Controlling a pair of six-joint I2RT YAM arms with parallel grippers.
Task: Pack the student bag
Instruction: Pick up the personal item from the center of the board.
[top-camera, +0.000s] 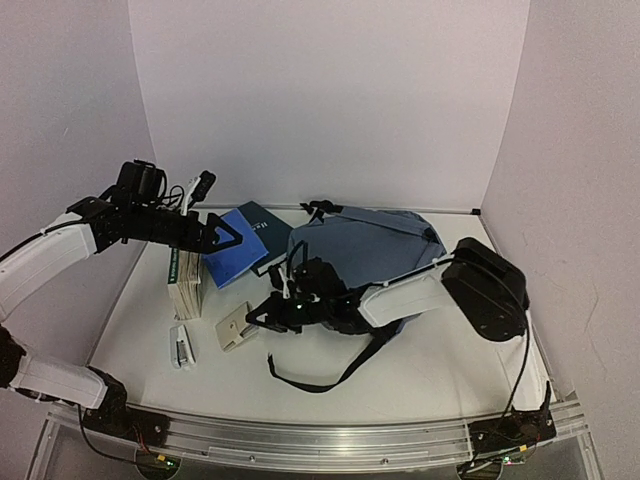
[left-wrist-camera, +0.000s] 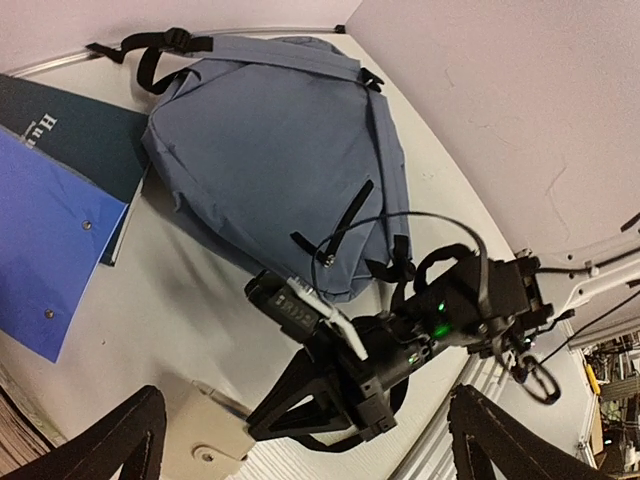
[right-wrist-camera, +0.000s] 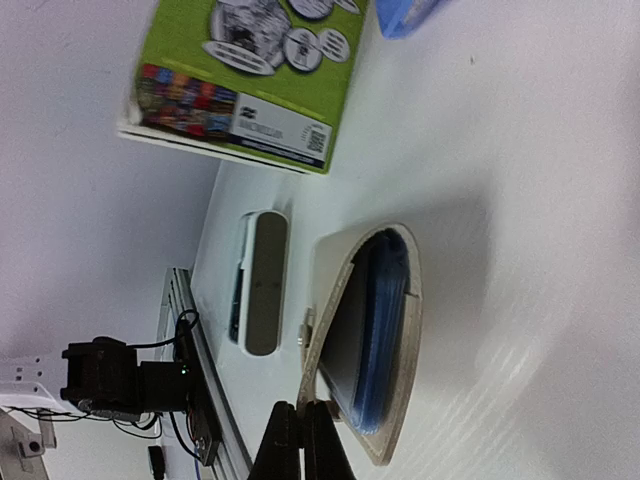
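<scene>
Setting: white-walled booth, white desk (top-camera: 420, 370), two arms working over it.

- Student bag (top-camera: 370, 250): lying flat at the far middle of the desk, right of the books. No opening is showing in any view.
- Left pincer (top-camera: 222, 237): hovering over the blue folder (top-camera: 228, 258), fingers spread wide and carrying nothing.
- Right pincer (right-wrist-camera: 302, 435): fingers pressing together, with the tips touching the edge of the beige case (right-wrist-camera: 370, 340). I cannot tell whether an edge is caught between them.
- Also lying here: a navy book (top-camera: 268, 228) under the folder, a book stack (top-camera: 185, 285) with a green cover, and a white stapler-like item (top-camera: 181, 347) just beside the case.

Hazards, as judged:
- With the bag looking closed, anything carried over is likely going nowhere until it is unzipped.
- A tip-only hold on the case is risking a slip or a tilt that spills its blue contents.
- The loose black strap (top-camera: 330, 378) is lying under the right arm and may be snagging or dragging the bag.
- The two arms are working close together, so a collision is possible.

Writing:
- The navy cover is showing white letters beginning "Hu", the rest cut off.
- The green cover is carrying a barcode and a label too small to read.
</scene>
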